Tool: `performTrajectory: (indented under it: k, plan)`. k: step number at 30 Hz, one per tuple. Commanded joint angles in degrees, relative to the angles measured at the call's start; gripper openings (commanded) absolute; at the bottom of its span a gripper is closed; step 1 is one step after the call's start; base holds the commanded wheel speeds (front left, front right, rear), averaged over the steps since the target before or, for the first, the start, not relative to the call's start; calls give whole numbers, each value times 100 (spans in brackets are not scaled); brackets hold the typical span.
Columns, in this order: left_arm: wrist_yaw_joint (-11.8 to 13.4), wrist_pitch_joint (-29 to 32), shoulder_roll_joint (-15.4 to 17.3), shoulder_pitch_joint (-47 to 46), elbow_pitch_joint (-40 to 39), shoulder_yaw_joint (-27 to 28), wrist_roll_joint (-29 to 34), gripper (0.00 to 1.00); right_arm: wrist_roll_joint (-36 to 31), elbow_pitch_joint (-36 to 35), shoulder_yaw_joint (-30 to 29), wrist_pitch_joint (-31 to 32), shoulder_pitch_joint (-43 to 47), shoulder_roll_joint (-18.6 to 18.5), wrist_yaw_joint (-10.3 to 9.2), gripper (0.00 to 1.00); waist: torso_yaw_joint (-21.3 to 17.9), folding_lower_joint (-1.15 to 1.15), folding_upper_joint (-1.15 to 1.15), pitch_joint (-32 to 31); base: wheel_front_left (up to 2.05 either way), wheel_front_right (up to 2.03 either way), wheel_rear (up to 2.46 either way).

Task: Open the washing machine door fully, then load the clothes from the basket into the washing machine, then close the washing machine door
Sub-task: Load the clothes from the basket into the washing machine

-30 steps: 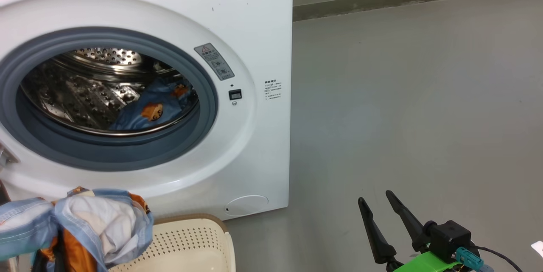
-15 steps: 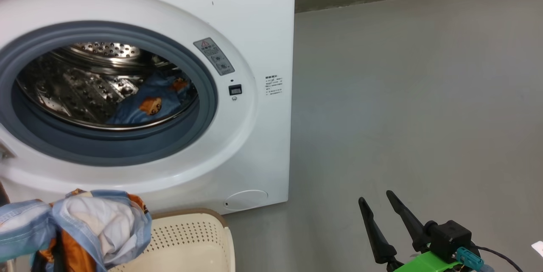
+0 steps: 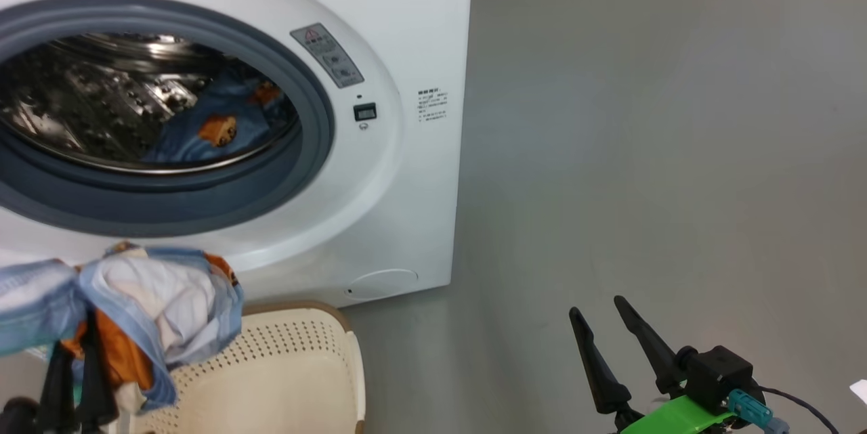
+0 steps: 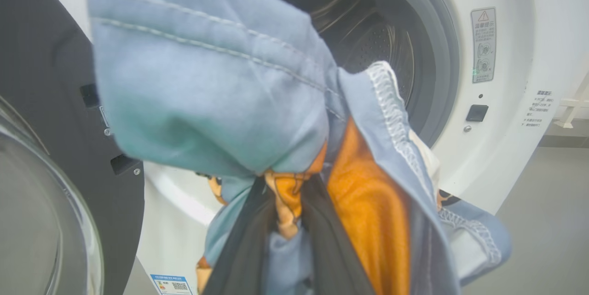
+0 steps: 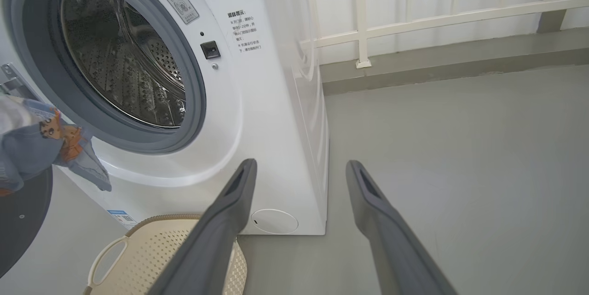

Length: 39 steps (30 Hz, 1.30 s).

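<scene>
Left fingers are pinching narrowly on the bunched clothes, hanging over the near basket. The washing machine opening is lying directly beyond, farther in. Right fingers are standing wide and empty, well right.

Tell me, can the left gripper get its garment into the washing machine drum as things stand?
Probably yes. The left gripper, shut on the clothes, hangs near the drum mouth; the washing machine door stands swung aside and nothing blocks the opening. One garment lies inside.
</scene>
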Motion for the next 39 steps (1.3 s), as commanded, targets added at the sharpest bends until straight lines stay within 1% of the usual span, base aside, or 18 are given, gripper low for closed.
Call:
performTrajectory:
  k: [1, 6, 13, 22, 31, 36, 37, 39]
  plan:
    - [-19, -60, 137, -339, -85, 209, 65, 0, 55, -170, 154, -28, -244, -1, 9, 100, -57, 0, 0, 208, 0, 0, 0]
    - [-59, -60, 257, -802, 55, 208, 95, 0, 88, -241, 177, -28, -328, -1, 9, 100, -121, 0, 0, 464, 0, 0, 0]
    - [-112, -60, 584, -1554, 465, 151, 43, 0, 147, -294, 240, -28, -456, -1, 9, 100, -308, 0, 0, 794, 0, 0, 0]
    - [-148, -60, 1138, -2671, 1183, -128, -10, 0, 226, -413, 245, -28, -529, -1, 9, 100, -628, 0, 0, 1374, 0, 0, 0]
    - [-158, -36, 1712, -3776, 2057, -375, -172, 0, 373, -642, 308, -28, -654, -1, 9, 100, -953, 0, 0, 2170, 0, 0, 0]
    - [-160, 67, 2035, -4460, 2402, -535, -287, 0, 486, -744, 369, -28, -732, -1, 9, 100, -1064, 0, 0, 2621, 0, 0, 0]
    - [-160, 67, 2035, -4460, 2402, -535, -287, 0, 486, -744, 369, -28, -732, -1, 9, 100, -1064, 0, 0, 2621, 0, 0, 0]
    - [-160, 168, 2165, -4749, 2534, -642, -363, 0, 533, -771, 391, -28, -775, -1, 9, 100, -1091, 0, 0, 2788, 0, 0, 0]
